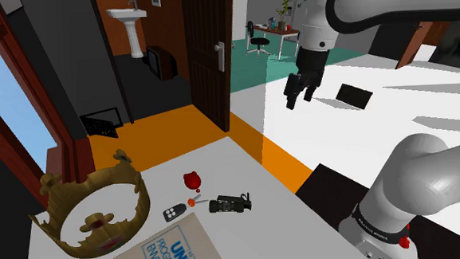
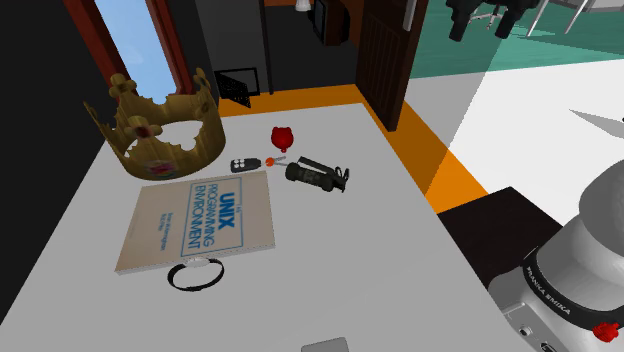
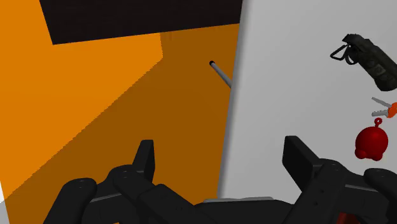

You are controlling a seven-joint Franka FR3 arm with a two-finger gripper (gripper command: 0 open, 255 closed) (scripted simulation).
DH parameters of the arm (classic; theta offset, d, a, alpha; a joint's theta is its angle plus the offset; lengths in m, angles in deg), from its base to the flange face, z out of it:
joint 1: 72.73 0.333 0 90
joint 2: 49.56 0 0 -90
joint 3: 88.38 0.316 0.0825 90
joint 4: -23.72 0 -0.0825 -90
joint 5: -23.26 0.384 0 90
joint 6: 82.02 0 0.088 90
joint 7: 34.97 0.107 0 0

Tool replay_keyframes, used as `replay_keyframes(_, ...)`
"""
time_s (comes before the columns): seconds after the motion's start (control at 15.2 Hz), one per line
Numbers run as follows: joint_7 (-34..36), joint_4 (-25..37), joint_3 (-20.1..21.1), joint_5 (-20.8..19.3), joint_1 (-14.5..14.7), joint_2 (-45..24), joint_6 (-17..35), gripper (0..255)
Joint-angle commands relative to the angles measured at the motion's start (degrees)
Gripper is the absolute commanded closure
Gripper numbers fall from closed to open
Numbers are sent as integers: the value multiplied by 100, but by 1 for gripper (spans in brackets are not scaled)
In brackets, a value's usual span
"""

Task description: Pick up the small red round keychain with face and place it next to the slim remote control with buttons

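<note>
**Gripper state.** The gripper [image 3: 221,153] is open. In the wrist view its two black fingers stand well apart with nothing between them. In the shoulder view it hangs in the upper centre-right of the frame, high over the floor and beyond the edge of the table [image 1: 230,158].

**Target location.** The red keychain [image 1: 192,180] lies on the table in the lower centre of the shoulder view, well apart from the gripper. The small black remote [image 1: 172,214] lies near it toward the bottom edge, just beside a book [image 1: 166,251]. An orange key [image 1: 194,201] sits between keychain and remote. A dark canister [image 1: 230,203] lies just right of the key.

**Hazards (judged).**
1. Missed descent. In the wrist view the keychain sits outside the gap, beside one finger, and the table edge runs between the fingers. A straight descent would miss it or strike the edge.
2. Slip. The body is small and rounded, so an off-centre closure may squeeze it out.
3. Collision. Spread fingers may knock the key or canister.
4. Crowded placement. Room beside the remote is tight, so a release may land on the key or push the remote.
</note>
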Motion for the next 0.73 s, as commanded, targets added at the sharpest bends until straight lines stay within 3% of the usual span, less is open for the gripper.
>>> replay_keyframes(0.0, 0, 0, 0, 0, 0, 0, 0, 0)
replay_keyframes(0.66, 1133, -431, 1221, 517, 396, -827, 1734, 0)
